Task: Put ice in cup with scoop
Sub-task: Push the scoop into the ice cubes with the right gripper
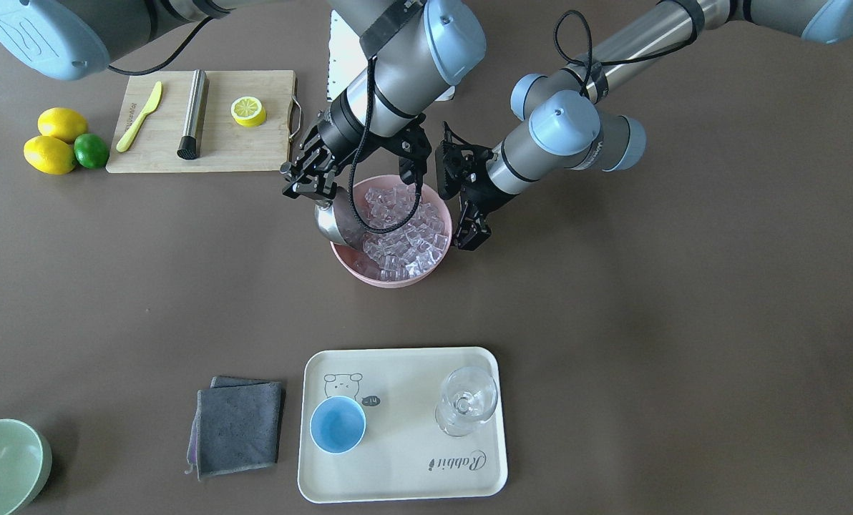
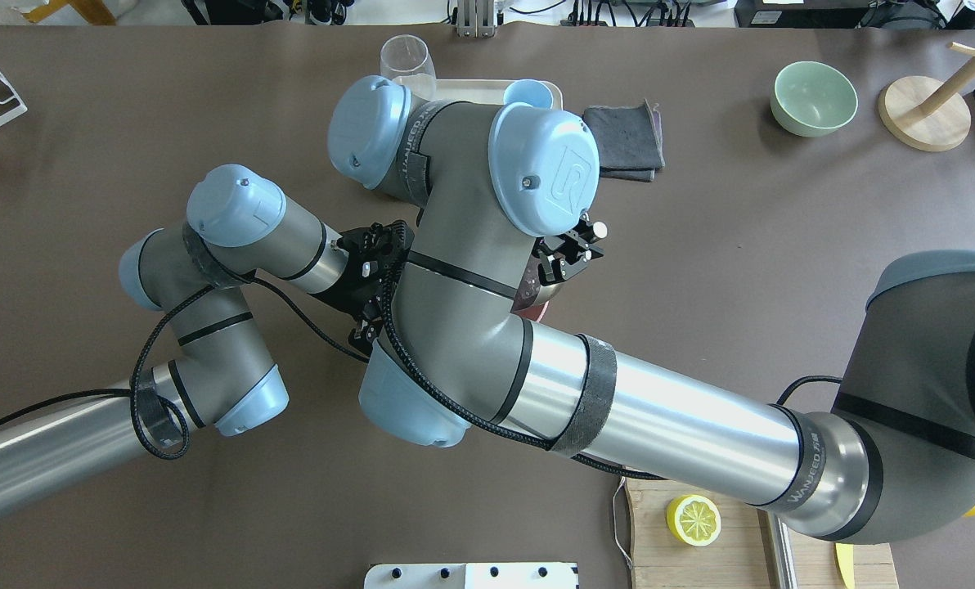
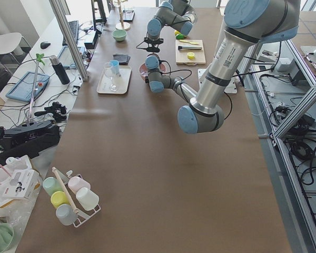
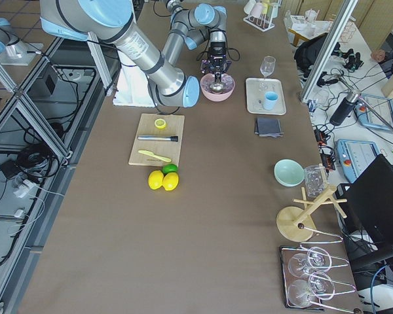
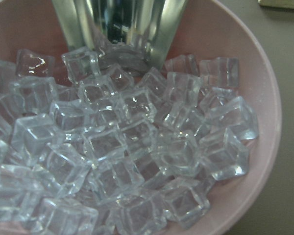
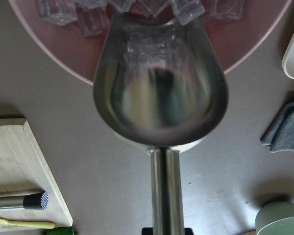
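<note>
Near the table's middle, the right pincer is clamped on the straight handle of the shiny steel scoop. The scoop's front lip reaches over the rim of a round pink bowl and touches the heaped clear ice cubes, too many to count. The left pincer hangs just beside the bowl's opposite rim; whether its jaws are parted I can't tell.

One small light-blue cup stands upright on a cream tray printed "Rabbit", well apart from the bowl. One clear stemmed glass stands near it on the tray. Bare brown tabletop stretches wide between bowl and tray, and the tray sits close to the table's edge opposite the robot.

One folded grey cloth lies just beside the tray, and one pale green bowl sits farther along. One bamboo board carries one yellow knife, one steel cylinder with a black tip and one half lemon. Beside it cluster two whole lemons and one lime.
</note>
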Controlling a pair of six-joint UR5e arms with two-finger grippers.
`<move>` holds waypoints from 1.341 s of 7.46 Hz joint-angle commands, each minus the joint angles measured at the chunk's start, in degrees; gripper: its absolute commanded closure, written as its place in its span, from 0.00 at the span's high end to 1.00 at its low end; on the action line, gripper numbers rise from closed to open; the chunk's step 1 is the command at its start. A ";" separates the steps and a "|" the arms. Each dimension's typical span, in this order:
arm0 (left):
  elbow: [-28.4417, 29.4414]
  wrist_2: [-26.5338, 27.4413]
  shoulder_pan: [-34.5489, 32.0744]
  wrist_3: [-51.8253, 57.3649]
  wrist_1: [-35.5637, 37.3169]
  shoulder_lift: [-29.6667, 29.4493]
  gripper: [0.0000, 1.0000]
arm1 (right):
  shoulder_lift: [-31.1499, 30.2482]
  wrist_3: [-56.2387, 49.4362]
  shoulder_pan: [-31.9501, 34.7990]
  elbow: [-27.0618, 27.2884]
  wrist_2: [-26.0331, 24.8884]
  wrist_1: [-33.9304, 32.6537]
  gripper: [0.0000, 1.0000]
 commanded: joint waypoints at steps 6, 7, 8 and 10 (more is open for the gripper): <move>0.58 0.01 -0.47 0.08 0.00 -0.14 0.99 | -15.47 4.94 -0.13 15.62 0.72 17.77 0.00; 0.67 0.01 -0.56 0.08 0.00 -0.14 0.99 | -16.18 5.99 -0.47 15.62 1.07 20.49 0.00; 0.58 0.01 -0.65 0.08 0.00 -0.14 0.99 | -16.88 6.69 -1.00 15.44 0.98 23.13 0.00; 0.58 0.01 -0.74 0.08 0.00 -0.14 0.99 | -18.55 7.66 -1.09 15.62 1.07 27.88 0.00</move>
